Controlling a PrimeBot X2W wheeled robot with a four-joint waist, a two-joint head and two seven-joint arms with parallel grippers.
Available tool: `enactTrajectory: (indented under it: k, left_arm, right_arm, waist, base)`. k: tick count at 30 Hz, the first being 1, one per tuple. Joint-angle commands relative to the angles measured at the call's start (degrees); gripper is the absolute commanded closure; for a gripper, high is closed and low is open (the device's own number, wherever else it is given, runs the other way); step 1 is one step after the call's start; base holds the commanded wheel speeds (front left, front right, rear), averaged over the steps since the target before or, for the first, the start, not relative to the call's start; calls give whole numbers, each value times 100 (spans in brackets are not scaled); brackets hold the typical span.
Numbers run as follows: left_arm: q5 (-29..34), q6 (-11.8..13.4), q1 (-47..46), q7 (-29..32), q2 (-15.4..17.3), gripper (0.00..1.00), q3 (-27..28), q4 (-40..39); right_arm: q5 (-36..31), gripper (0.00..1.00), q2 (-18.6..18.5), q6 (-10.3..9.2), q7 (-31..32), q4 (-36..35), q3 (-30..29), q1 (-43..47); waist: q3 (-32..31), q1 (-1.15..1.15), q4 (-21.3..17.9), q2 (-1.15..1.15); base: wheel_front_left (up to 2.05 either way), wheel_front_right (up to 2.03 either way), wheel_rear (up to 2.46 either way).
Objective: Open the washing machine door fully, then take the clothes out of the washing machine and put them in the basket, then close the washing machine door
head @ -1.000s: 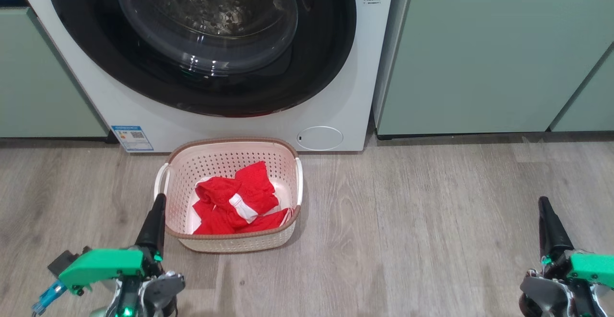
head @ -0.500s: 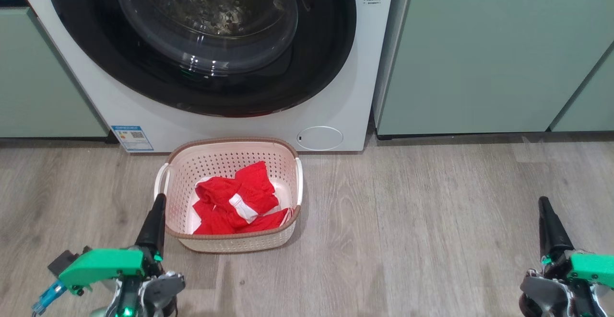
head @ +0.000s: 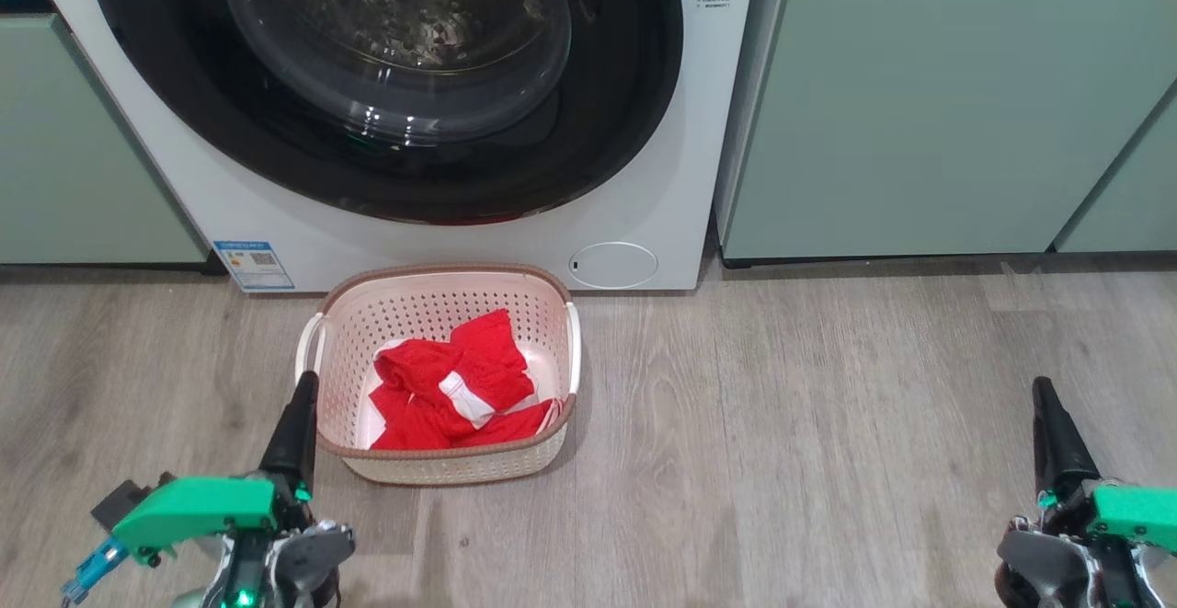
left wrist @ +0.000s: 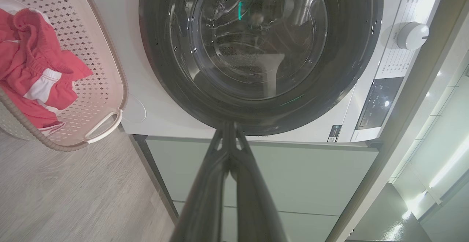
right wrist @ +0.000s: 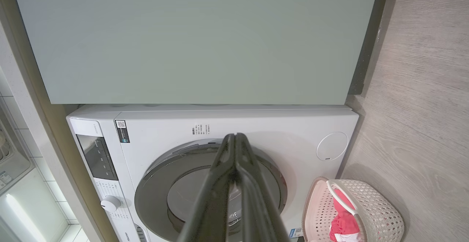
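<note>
The white washing machine (head: 644, 176) stands ahead with its black-rimmed round door (head: 386, 84) lying flat against its front. On the floor before it sits the cream basket (head: 441, 291), and the red clothes (head: 455, 383) with white panels lie inside. My left gripper (head: 303, 383) is shut and empty, its tips beside the basket's left handle. Far off at the lower right, my right gripper (head: 1042, 387) is shut and empty too. In the left wrist view the door (left wrist: 256, 51) and the clothes (left wrist: 33, 77) show; in the right wrist view the basket (right wrist: 370, 205) shows.
Pale green cabinet doors (head: 919, 102) flank the washer on both sides. A small round hatch (head: 612, 265) sits at the washer's lower right corner. Wood-look floor (head: 782, 424) stretches between the basket and my right gripper.
</note>
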Motion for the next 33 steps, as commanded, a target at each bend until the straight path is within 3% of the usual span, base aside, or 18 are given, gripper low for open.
enactTrajectory:
  k: [1, 33]
  left_arm:
    - [-22, -39, -316, 34, 29, 100, 185, -204]
    - [-23, -39, -316, 34, 29, 100, 184, -204]
  right_arm:
    - [35, 100, -8, -3, 33, -224, 113, -257]
    - [35, 100, -8, -3, 33, -224, 114, -257]
  waist:
    - [0, 0, 0, 0]
    - [0, 0, 0, 0]
  base:
    - [0, 0, 0]
    - [0, 0, 0]
